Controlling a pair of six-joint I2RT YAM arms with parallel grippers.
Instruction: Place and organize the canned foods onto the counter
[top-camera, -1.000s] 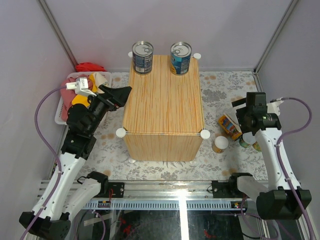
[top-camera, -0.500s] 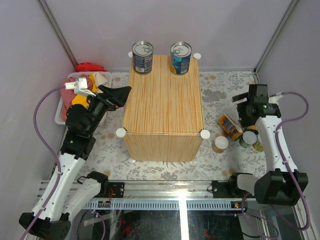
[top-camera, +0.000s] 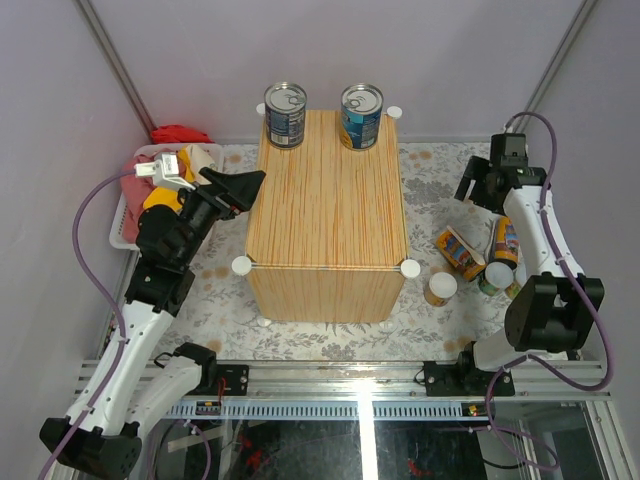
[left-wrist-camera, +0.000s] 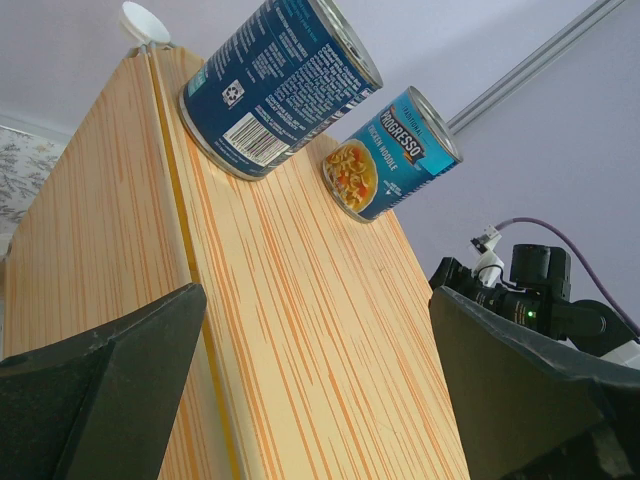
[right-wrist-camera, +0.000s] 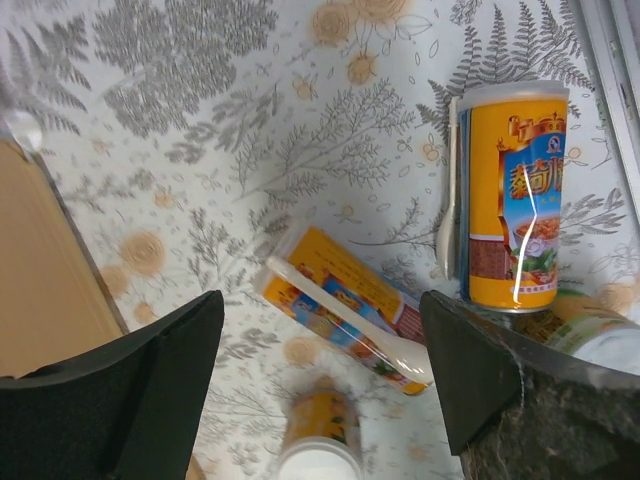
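The counter (top-camera: 330, 190) is a light wood-grain box on the floral mat. Two blue-labelled cans (top-camera: 285, 115) (top-camera: 361, 116) stand at its far edge and also show in the left wrist view (left-wrist-camera: 275, 85) (left-wrist-camera: 395, 150). Several orange-yellow cans are on the mat to the right: one lies on its side (top-camera: 458, 252) (right-wrist-camera: 345, 305), one with a white lid stands near the counter's corner (top-camera: 440, 288) (right-wrist-camera: 318, 440), another lies on its side further right (top-camera: 505, 240) (right-wrist-camera: 512, 200). My left gripper (top-camera: 245, 185) (left-wrist-camera: 320, 390) is open and empty at the counter's left edge. My right gripper (top-camera: 472, 190) (right-wrist-camera: 320, 370) is open and empty above a lying can.
A white basket (top-camera: 122, 215) with red, pink and yellow cloths stands at the left wall. A white-lidded green can (top-camera: 494, 278) (right-wrist-camera: 600, 340) stands by the right cans. Purple walls close the cell. White knobs (top-camera: 241, 265) (top-camera: 409, 268) mark the counter's near corners.
My right arm has swung back and away from the cans toward the far right corner, its gripper still about as high over the mat. The left arm has hardly moved.
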